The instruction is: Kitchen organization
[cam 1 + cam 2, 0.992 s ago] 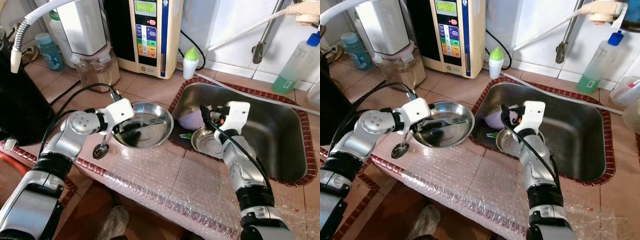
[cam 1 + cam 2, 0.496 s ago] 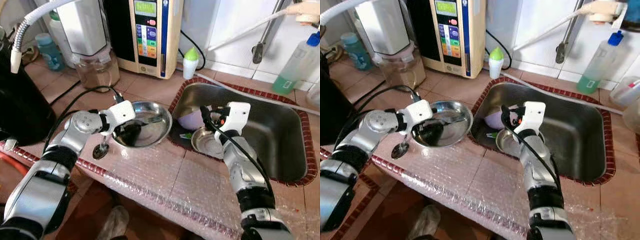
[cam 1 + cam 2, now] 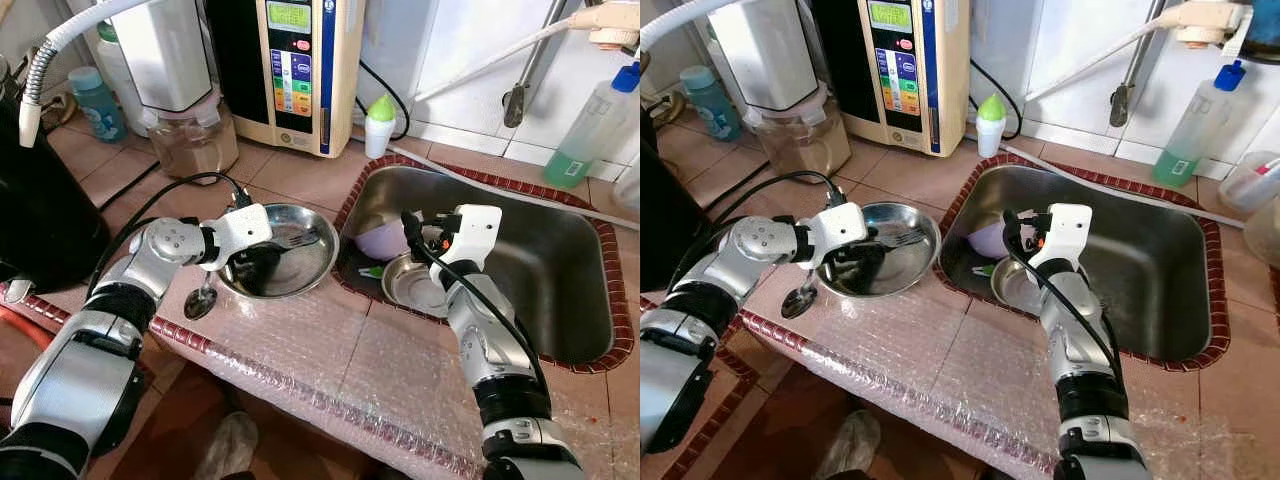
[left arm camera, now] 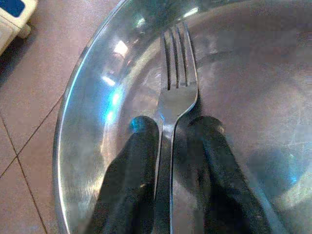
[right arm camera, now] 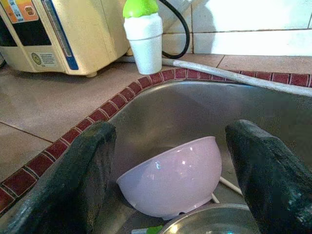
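Note:
A round steel dish [image 3: 333, 255] sits on the tiled counter left of the sink. Inside it lies a fork [image 4: 176, 92], tines pointing away from my left gripper [image 3: 262, 262], which is partly open around the fork's handle low in the dish. My right gripper [image 3: 412, 228] hangs open inside the steel sink [image 3: 560, 270], its fingers [image 5: 73, 185] spread either side of a tilted lilac bowl [image 5: 175, 178]. A small steel bowl [image 3: 412, 285] rests just in front of the lilac one, with a green-tipped item [image 3: 372, 271] beside it.
A spoon [image 3: 202, 300] lies on the counter by the dish. Bubble wrap [image 3: 350, 370] covers the front edge. Behind stand a water ionizer [image 3: 300, 70], a green-capped white bottle [image 3: 380, 125], a glass jar [image 3: 190, 140] and a green detergent bottle [image 3: 590, 125]. A black appliance [image 3: 40, 200] blocks the left.
The steel dish has slid slightly left and settled flat after tipping, with my left gripper still around the fork in it. The right arm has not moved.

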Tool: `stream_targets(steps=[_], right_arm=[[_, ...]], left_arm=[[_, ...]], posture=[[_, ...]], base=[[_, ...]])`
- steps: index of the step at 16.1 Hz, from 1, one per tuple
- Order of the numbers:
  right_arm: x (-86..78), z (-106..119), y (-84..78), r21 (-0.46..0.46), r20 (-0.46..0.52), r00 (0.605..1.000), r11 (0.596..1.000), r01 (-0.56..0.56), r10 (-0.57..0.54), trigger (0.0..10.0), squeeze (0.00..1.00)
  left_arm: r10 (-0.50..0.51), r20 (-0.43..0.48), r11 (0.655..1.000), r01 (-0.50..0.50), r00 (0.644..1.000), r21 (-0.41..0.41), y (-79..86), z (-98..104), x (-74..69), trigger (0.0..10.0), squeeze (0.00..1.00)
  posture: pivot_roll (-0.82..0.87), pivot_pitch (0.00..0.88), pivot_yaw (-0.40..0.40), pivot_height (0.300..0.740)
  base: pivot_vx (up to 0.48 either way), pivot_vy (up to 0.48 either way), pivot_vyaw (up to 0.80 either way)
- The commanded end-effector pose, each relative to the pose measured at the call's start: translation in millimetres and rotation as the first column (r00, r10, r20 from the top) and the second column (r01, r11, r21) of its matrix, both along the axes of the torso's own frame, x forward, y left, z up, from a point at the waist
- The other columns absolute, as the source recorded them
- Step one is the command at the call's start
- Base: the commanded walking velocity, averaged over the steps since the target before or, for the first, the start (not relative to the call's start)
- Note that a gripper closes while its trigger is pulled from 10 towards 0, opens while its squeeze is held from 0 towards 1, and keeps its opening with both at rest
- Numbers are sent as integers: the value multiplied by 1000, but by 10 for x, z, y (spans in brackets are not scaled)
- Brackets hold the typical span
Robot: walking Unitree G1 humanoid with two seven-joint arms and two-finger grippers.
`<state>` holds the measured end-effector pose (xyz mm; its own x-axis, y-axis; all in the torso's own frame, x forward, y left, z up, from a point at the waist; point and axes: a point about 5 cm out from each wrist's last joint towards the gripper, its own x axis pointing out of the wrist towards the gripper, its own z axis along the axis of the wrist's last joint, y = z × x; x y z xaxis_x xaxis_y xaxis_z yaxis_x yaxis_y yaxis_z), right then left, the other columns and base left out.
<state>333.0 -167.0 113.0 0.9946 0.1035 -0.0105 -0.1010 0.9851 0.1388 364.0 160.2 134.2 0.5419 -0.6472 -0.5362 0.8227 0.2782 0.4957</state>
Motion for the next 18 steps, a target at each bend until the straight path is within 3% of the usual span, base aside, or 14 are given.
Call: stream_targets(steps=[1,5,12,15,17,18], right_arm=[[18,32,19,3,6,1000,1000,1,-1,10000,0],[28,41,12,1,9,1000,1000,3,-3,10000,0],[55,66,19,4,20,1000,1000,6,-6,10000,0],[61,73,18,5,23,1000,1000,7,-7,10000,0],[71,88,7,17,28,1000,1000,13,-14,10000,0],[88,132,15,74,40,999,997,15,-18,10000,0]], left_arm=[[5,-27,999,-4,1000,49,88,-32,-11,0,0],[6,-17,999,-5,1000,49,97,1,11,0,0],[44,98,999,-45,994,11,108,168,89,0,0],[74,214,997,-68,974,-39,118,370,153,0,0],[86,343,992,-48,935,-118,29,604,190,0,0],[88,430,987,-19,899,-162,-66,717,186,0,0]], posture=[[-47,0,48,740],[-47,0,47,740],[-43,0,42,740],[-40,0,42,740],[-37,0,39,740],[-34,0,40,740]], base=[[0,0,0],[0,0,0],[0,0,0],[0,0,0],[0,0,0],[0,0,0]])
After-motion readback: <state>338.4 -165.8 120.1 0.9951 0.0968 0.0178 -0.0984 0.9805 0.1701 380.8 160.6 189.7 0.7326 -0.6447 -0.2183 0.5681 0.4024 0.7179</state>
